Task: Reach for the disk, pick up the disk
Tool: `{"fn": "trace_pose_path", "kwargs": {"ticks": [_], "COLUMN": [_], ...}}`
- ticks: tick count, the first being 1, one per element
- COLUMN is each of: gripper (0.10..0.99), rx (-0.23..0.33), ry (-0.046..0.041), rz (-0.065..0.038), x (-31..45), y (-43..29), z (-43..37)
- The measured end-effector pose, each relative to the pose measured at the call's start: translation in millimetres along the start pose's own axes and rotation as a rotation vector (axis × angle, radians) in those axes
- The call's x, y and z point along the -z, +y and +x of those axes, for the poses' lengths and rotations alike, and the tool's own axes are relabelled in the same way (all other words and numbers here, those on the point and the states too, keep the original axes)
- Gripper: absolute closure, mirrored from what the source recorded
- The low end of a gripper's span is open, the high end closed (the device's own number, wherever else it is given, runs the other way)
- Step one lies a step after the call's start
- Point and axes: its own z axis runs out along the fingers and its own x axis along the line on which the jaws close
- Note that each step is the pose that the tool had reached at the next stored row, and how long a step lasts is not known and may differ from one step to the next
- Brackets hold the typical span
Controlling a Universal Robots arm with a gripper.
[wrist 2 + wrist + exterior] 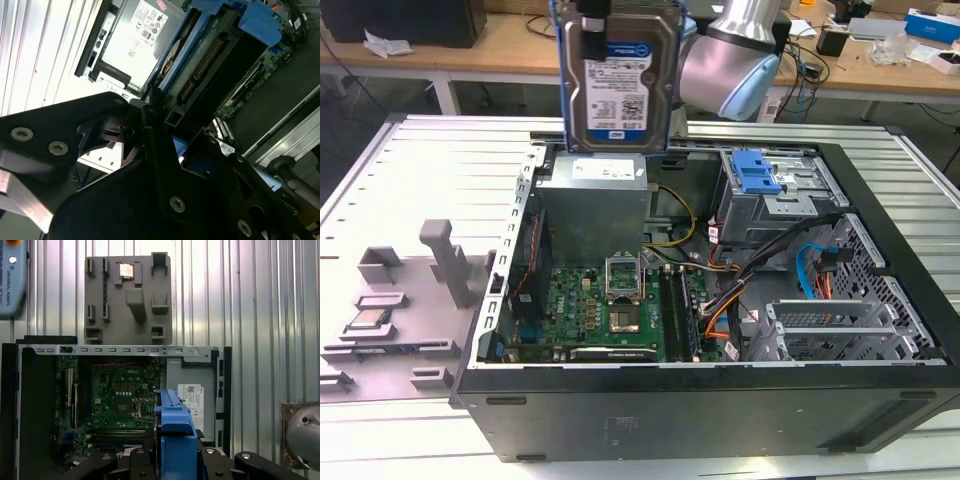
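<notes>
Flat rectangular silver metal hard drive with a white-and-blue label and blue plastic frame, the disk point(617, 75), hangs upright and clear above the open black computer case point(880, 300), because the black gripper point(172, 452) pinches its blue-framed edge from both sides.

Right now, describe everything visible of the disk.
The disk is a flat rectangular silver metal drive with a white-and-blue label on its face and a blue plastic frame along its edges. It hangs upright, label toward the exterior camera, above the open computer case and its grey power supply. The gripper clamps it; nothing else appears to touch it.
</notes>
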Motion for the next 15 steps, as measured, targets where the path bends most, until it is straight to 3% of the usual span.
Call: {"fn": "trace_pose_path", "kwargs": {"ticks": [6,8,11,15], "gripper": [0.722,0.722,0.722,0.722], "rx": [0.0,0.0,0.0,0.0], "ry": [0.0,0.0,0.0,0.0001], "rz": [0.0,0.0,0.0,0.0], "x": [1.4,1.8,2.6,3.4], "y": [-36.8,-45.3,-66.9,-86.7], "z": [-0.6,-0.7,-1.1,-1.4]}}
